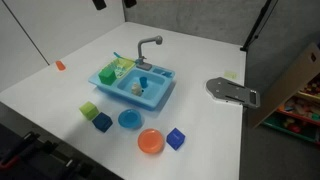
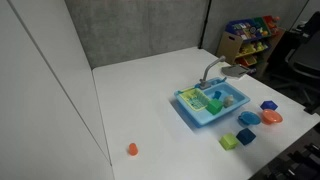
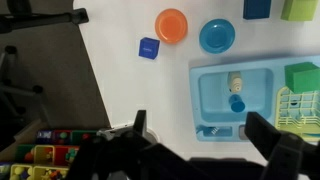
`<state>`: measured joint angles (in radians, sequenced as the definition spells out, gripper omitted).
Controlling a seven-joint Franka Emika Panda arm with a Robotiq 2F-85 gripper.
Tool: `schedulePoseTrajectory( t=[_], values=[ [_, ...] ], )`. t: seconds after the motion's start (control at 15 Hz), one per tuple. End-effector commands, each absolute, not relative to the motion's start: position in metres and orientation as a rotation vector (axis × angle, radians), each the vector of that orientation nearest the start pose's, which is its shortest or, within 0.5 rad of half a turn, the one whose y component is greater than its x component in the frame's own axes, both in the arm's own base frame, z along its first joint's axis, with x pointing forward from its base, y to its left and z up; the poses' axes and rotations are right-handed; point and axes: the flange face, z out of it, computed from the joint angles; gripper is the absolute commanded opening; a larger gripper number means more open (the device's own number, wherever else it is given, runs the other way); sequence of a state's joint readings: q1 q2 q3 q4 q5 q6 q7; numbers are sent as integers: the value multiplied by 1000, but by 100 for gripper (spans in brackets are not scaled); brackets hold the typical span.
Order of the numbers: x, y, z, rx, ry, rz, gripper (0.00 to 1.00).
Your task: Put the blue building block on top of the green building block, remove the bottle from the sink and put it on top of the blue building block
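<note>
**Claw wide open above the toy sink**

The gripper (image 3: 198, 128) hangs over the table, jaws spread wide, gripping nothing. The blue building block (image 1: 176, 138) sits on the table beside an orange plate (image 1: 150, 141). The bottle (image 3: 237, 81) lies in the sink (image 3: 195, 95) basin. The green building block (image 3: 300, 75) rests beside the rack.
</note>
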<state>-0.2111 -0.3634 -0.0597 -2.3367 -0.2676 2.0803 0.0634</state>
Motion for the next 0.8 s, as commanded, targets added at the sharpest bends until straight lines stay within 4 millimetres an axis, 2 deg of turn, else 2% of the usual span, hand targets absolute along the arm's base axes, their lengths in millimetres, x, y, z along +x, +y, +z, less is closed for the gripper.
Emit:
schedulePoseTrajectory(
  t=[0.0,0.33,0.73],
  values=[
    [430,-135,488,-3348,358,-142,100],
    [432,-134,487,-3345,355,-138,100],
    [444,-117,477,-3308,283,-100,100]
  ],
)
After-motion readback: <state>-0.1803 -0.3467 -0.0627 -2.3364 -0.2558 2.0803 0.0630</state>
